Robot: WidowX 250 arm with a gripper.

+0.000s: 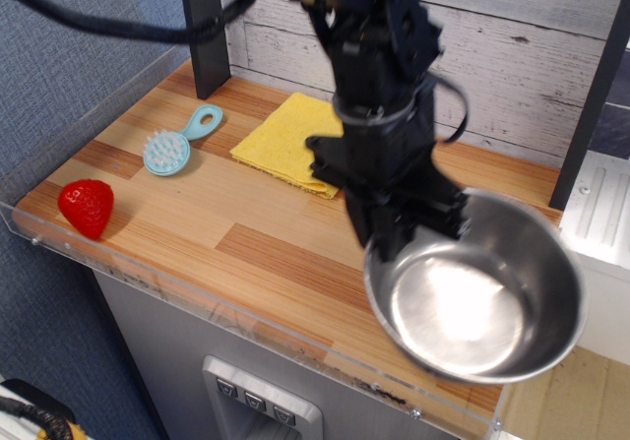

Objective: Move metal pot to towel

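The metal pot is a large shiny steel bowl, lifted off the wooden counter at the right and tilted toward the camera, slightly blurred. My gripper is shut on the pot's left rim and carries it. The yellow towel lies flat at the back middle of the counter, partly hidden behind the arm. The pot is to the right of and nearer than the towel.
A red strawberry lies at the front left. A light-blue brush lies left of the towel. A dark post stands at the back left. A clear plastic lip runs along the counter's front edge.
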